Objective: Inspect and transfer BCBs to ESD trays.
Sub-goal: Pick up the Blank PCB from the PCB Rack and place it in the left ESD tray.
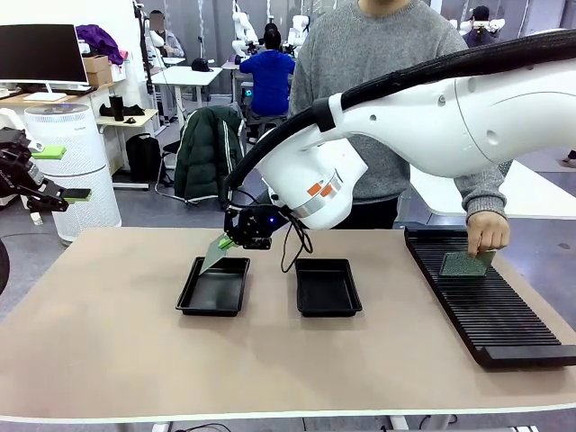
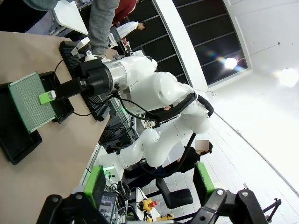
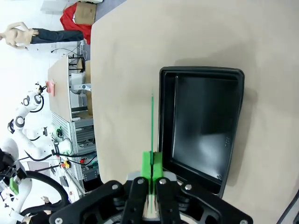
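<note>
Right gripper pinching one BCB, two ESD trays, second BCB

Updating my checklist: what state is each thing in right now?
right gripper: shut on held BCB
held BCB: tilted at left tray rim
left gripper: open, empty
left tray: empty
right tray: empty
rack BCB: on rack, person's hand touching
</note>
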Motion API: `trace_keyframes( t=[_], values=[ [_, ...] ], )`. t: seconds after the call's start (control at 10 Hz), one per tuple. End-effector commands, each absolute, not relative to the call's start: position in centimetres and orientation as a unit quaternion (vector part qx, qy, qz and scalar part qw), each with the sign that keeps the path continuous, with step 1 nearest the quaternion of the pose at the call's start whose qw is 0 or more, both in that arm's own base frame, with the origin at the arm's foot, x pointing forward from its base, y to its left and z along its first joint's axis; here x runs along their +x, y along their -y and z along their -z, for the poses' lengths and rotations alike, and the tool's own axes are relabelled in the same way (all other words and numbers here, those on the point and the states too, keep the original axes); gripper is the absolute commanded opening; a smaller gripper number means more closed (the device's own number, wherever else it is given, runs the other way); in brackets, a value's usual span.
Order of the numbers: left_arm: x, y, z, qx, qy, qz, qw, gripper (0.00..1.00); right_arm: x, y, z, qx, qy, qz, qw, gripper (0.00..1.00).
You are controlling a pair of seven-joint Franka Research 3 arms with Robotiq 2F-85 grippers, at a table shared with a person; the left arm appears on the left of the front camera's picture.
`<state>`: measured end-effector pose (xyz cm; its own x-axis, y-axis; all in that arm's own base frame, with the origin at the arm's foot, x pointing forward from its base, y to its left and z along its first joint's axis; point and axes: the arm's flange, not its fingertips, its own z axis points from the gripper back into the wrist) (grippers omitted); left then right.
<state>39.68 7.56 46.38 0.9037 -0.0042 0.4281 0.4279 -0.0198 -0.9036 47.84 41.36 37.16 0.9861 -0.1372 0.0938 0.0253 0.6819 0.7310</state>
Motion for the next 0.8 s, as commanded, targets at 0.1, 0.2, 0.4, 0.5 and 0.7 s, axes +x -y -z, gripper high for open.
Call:
trace_keyframes(
  t=[0.1, 0.2, 0.4, 0.5, 0.7],
  values=[
    [39.55, -7.45, -46.49, -0.695, 0.159, 0.155, 0.684, 1.00, 48.17, -42.87, -36.89, 0.390, 0.074, 0.064, 0.916, 0.02],
    [39.55, -7.45, -46.49, -0.695, 0.159, 0.155, 0.684, 1.00, 48.17, -43.12, -36.79, 0.388, 0.072, 0.067, 0.916, 0.02],
    [39.55, -7.45, -46.49, -0.695, 0.159, 0.155, 0.684, 1.00, 48.20, -43.27, -36.37, 0.391, 0.070, 0.071, 0.915, 0.02],
    [39.55, -7.45, -46.49, -0.695, 0.159, 0.155, 0.684, 1.00, 48.06, -43.29, -36.39, 0.395, 0.069, 0.048, 0.915, 0.02],
    [39.55, -7.45, -46.49, -0.695, 0.159, 0.155, 0.684, 1.00, 48.08, -42.35, -36.35, 0.393, 0.060, 0.054, 0.916, 0.02]
  ],
)
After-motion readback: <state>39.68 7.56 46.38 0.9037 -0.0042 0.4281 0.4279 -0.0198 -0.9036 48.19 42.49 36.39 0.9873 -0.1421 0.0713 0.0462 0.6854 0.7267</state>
